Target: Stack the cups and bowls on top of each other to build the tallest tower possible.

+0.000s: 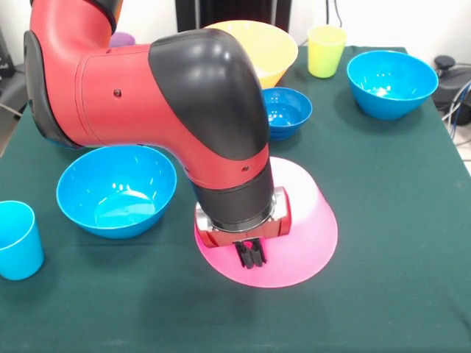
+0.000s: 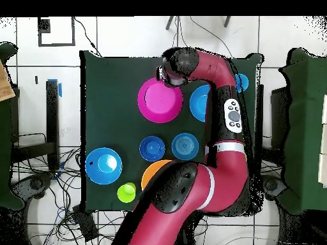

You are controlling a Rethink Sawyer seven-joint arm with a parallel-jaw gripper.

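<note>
The big pink bowl [image 1: 298, 220] [image 2: 159, 100] lies upside down mid-table. My gripper [image 1: 252, 255] hangs over its near sloping wall, fingers [image 1: 246, 254] shut together with nothing between them; in the overhead view the arm's wrist [image 2: 174, 65] hides it. A medium blue bowl [image 1: 116, 190] [image 2: 199, 102] stands beside the pink one. The big orange bowl [image 1: 257, 45] [image 2: 155, 172], small dark-blue bowl [image 1: 287, 110] [image 2: 152, 148], small light-blue bowl [image 2: 184, 146] and another blue bowl [image 1: 391, 82] [image 2: 103, 165] sit apart. The yellow-green cup [image 1: 325, 50] [image 2: 126, 191], light-blue cup [image 1: 16, 239] [image 2: 241, 81] and purple cup [image 1: 122, 38] stand singly. No tower is in view.
The arm [image 1: 162, 95] [image 2: 223, 115] reaches across the green tabletop [image 1: 397, 220] [image 2: 112, 96] and hides part of its far left in the front view. Cables [image 2: 45, 166] lie on the floor beside the table.
</note>
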